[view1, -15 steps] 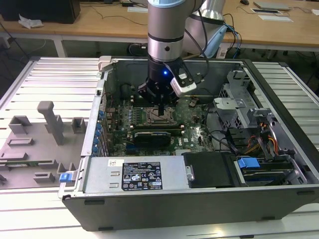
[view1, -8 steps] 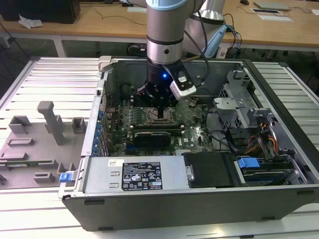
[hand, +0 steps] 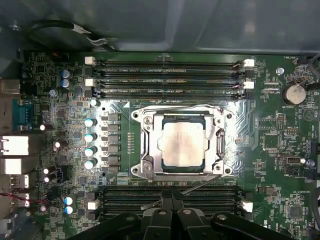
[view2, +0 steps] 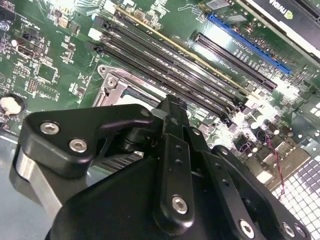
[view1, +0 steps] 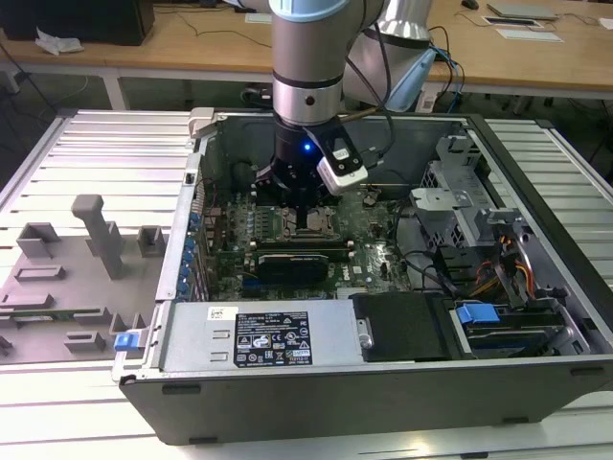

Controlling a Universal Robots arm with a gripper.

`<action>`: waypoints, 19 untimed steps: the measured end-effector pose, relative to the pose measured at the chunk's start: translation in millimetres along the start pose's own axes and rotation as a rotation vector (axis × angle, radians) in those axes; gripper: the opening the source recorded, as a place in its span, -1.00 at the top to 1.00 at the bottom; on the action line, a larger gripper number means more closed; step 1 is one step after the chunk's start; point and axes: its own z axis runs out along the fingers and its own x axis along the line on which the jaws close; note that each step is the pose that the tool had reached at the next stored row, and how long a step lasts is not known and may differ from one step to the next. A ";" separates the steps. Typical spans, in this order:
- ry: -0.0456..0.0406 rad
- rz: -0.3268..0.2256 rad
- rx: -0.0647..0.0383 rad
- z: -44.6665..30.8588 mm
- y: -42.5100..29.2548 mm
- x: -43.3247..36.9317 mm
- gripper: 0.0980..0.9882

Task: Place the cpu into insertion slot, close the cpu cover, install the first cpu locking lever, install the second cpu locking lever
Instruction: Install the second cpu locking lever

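**Layout inside the open case**

The cpu [hand: 182, 144] lies in the insertion slot [hand: 145, 150], with the cpu cover [hand: 216, 145] down around it. Memory slots [hand: 167, 77] run along two opposite sides of the socket. In the exterior view, the end effector [view1: 305, 213] hangs directly above the socket, inside the computer case [view1: 383, 383] on the worktop [view1: 86, 402].

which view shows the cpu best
The first wrist view: the cpu faces the camera squarely, lying in the insertion slot. In the second wrist view the tool covers most of that socket. In the exterior view the arm stands over it.
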 end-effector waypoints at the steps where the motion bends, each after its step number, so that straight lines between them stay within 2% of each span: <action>1: 0.0000 0.000 0.000 0.0 0.0 0.0 0.98; 3: 0.0001 0.000 0.000 0.0 -0.6 0.2 0.98; 4: 0.0001 0.000 -0.011 0.1 -1.9 0.3 0.98; 5: -0.0001 0.001 -0.025 0.5 -3.4 0.5 0.98; 7: -0.0002 0.002 -0.070 1.2 -9.7 1.1 0.98; 9: -0.0003 0.002 -0.087 2.3 -14.7 1.6 0.98; 11: -0.0004 0.003 -0.116 4.6 -24.3 2.0 0.98; 12: -0.0005 0.003 -0.138 5.5 -27.3 2.3 0.98; 14: -0.0006 0.004 -0.169 6.7 -31.5 2.9 0.98; 15: -0.0006 0.004 -0.177 7.1 -33.0 3.1 0.98; 17: -0.0008 0.005 -0.202 8.9 -38.5 3.8 0.98; 19: -0.0007 0.005 -0.217 9.8 -41.6 4.1 0.98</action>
